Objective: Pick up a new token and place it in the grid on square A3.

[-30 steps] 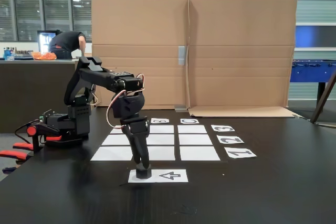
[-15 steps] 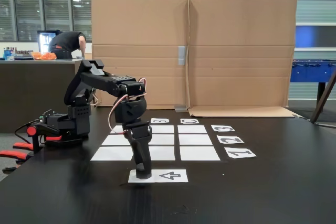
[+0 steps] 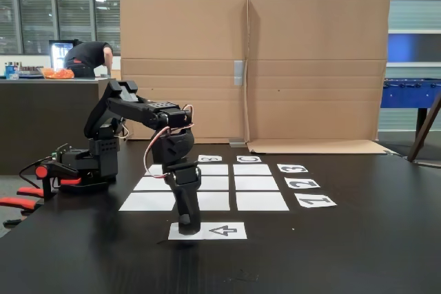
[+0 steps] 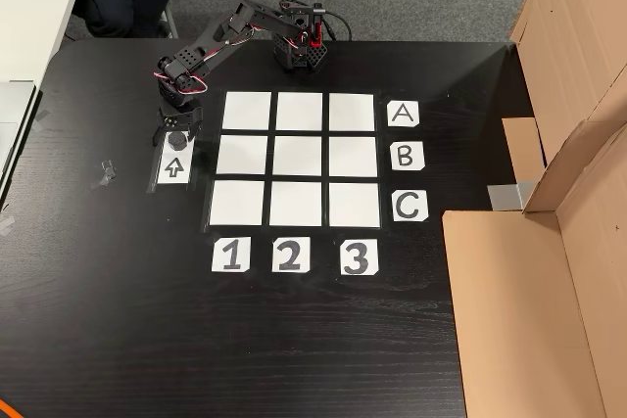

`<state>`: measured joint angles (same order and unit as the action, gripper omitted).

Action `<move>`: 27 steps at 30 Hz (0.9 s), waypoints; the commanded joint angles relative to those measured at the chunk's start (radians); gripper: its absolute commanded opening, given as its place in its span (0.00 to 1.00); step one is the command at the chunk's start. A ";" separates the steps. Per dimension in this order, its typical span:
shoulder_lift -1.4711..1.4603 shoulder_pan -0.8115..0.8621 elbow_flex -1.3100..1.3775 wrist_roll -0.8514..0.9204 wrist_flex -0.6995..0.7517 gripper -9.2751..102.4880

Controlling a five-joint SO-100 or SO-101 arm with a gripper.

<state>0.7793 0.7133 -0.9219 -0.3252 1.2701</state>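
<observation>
Arm: black, base at the table's far edge in the other view, at the left in the fixed view. Upper links reach out from the base and fold at the elbow; the wrist points straight down, so the gripper stands vertical over the paper strip printed with an arrow.

Gripper: fingertips down at the strip's arrowless end, touching or just above the paper. In the other view the two fingers stand one on each side of the token, with the puck between them. Whether they press it or merely bracket it cannot be told. In the fixed view the finger hides the puck.

Token: small dark puck on the strip's end nearest the arm, beside the grid, outside its cells.

Grid: nine white cells, labels A, B, C on one side, 1, 2, 3 on another. Square A3 is the corner cell beside label A, bare, well apart from the gripper.

Backdrop: cardboard wall standing at the table's far side in the fixed view.
</observation>
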 commanded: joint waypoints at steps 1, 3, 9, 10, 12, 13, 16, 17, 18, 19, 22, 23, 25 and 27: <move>0.005 0.000 0.034 0.005 0.002 0.35; 0.005 0.000 0.037 0.005 0.002 0.30; 0.002 0.000 0.040 0.005 -0.003 0.29; 0.002 0.000 0.040 0.005 -0.005 0.29; 0.000 0.002 0.041 0.003 -0.006 0.27; 0.000 0.002 0.041 0.003 -0.006 0.25; 0.000 0.002 0.043 0.002 -0.006 0.24; 0.000 0.002 0.044 0.002 -0.006 0.24; 0.000 0.003 0.044 0.002 -0.006 0.23; 0.000 0.003 0.046 0.002 -0.006 0.22; 0.000 0.005 0.051 0.002 -0.006 0.20; 0.002 0.005 0.052 0.002 -0.005 0.20; 0.006 0.005 0.060 0.002 0.002 0.20; 0.011 0.006 0.063 0.002 0.005 0.20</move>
<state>0.7716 0.7087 -0.8943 -0.3283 1.2701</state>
